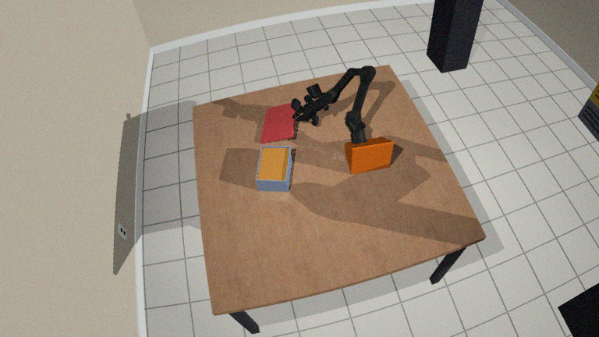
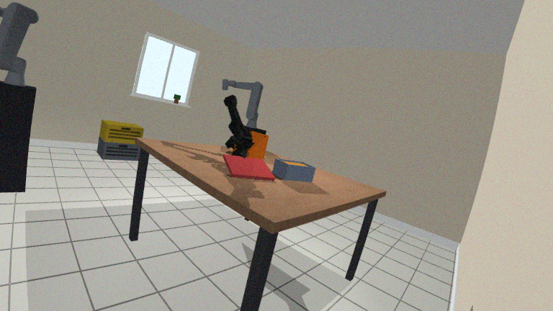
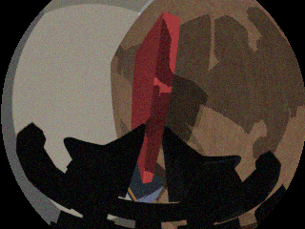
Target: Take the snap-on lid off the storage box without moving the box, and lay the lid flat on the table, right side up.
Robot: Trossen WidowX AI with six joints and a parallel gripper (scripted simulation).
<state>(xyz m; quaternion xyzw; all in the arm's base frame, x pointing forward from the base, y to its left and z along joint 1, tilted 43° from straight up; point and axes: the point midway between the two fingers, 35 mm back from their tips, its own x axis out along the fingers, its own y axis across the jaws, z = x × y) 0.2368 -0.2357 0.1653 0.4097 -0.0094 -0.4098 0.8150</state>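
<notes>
End effector (image 1: 299, 114) grips lid (image 1: 278, 123), on table (image 1: 335, 235).

On my feeds I saw a plain red lid (image 1: 278, 124) pinched in the black gripper (image 1: 296, 115) of a matte black arm (image 1: 358, 94), and beside it a storage box (image 1: 274, 168) with grey-blue walls and an orange-yellow inside. The arm stood on a bright orange base block (image 1: 370, 155), all of it on a warm brown table (image 1: 335, 235) with dark legs, mottled by darker brown shadows. Around it I noted a floor (image 1: 521, 192) of pale off-white tiles with grey grout lines, beige walls (image 2: 366, 99), and a yellow-over-grey crate (image 2: 119, 140) under the white-framed window (image 2: 165, 70).
</notes>
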